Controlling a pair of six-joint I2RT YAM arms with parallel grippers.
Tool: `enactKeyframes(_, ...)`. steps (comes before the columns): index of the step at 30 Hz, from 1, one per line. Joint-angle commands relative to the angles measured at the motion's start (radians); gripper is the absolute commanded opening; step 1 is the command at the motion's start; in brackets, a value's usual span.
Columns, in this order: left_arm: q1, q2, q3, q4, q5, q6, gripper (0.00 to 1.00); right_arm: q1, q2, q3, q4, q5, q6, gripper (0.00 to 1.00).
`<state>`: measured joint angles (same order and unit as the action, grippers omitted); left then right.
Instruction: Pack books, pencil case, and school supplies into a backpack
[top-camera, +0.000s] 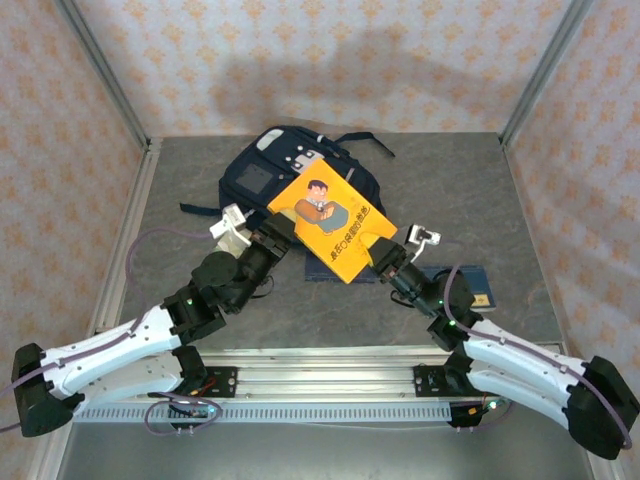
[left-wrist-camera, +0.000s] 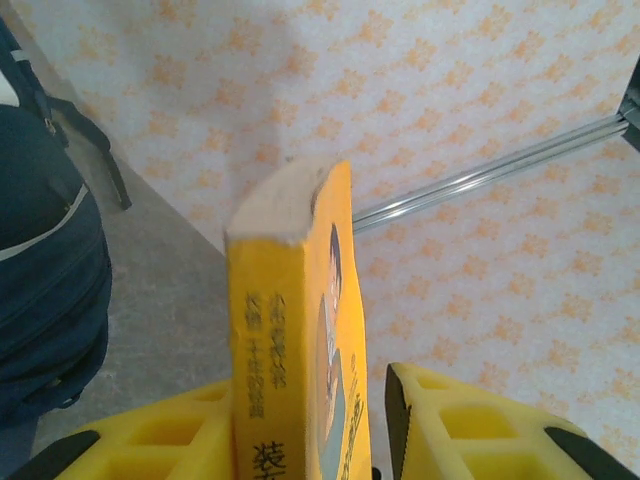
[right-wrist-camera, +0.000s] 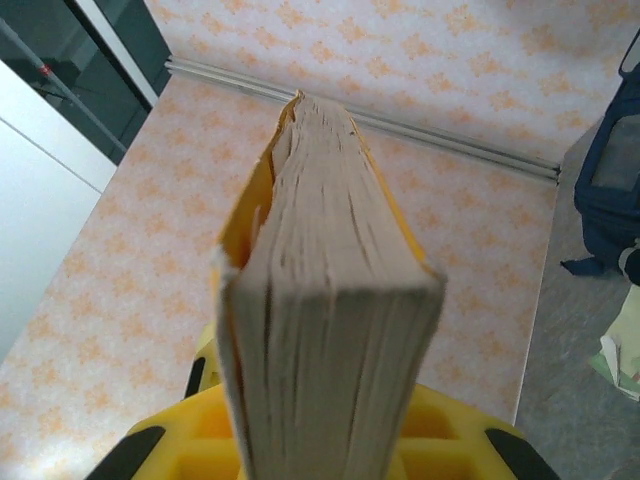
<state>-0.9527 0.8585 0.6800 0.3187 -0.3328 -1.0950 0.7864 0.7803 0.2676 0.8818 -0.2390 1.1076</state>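
Our right claw (top-camera: 383, 255) is clamped on the orange-yellow book (top-camera: 330, 215) and our left claw is open around it, one at each lower corner; the book hangs above the worktop (top-camera: 180, 200), tilted, its cover facing up toward the overhead camera.

From the left wrist, the left claw (left-wrist-camera: 305, 400) has its yellow fingers (left-wrist-camera: 460, 430) on either side of the book (left-wrist-camera: 300, 330); one finger lies against the spine side, and a clear gap shows between the cover and the other, so this claw is not yet gripping. The spine carries dark printed characters running down it; the top corner is pale and worn round.

From the right wrist, the right claw (right-wrist-camera: 320, 420) has its fingers (right-wrist-camera: 200, 430) tight against the book (right-wrist-camera: 320, 300); here we see the page block end-on, tan and ragged, thick for its cover, with the yellow cover curling away on one side.

On the cover is a drawn figure with brown hair and a grey-blue body, with dark characters below.

Beyond the book lies the backpack (top-camera: 262, 170), navy with white-grey patches and dark straps, flat on the worktop; the lifted book overlaps its near edge in the overhead view. A navy book (top-camera: 475, 287) lies on the worktop beside the right arm.
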Motion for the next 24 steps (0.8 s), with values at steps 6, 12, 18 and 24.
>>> enactKeyframes(6, 0.008, 0.086, 0.014, 0.057, 0.102, -0.004, 0.38, -0.003, 0.04, 0.04, 0.04, -0.058, -0.026, 0.0)
enactKeyframes(12, 0.008, 0.1, 0.003, 0.083, 0.125, -0.016, 0.05, -0.003, 0.029, 0.057, -0.013, -0.033, -0.037, 0.0)
enactKeyframes(18, 0.008, 0.07, -0.021, 0.065, 0.07, -0.026, 0.0, -0.003, 0.027, 0.074, -0.018, -0.052, -0.05, 0.54)
enactKeyframes(24, 0.008, 0.069, -0.033, 0.074, 0.052, -0.031, 0.0, -0.003, 0.082, 0.093, 0.087, -0.092, -0.011, 0.58)
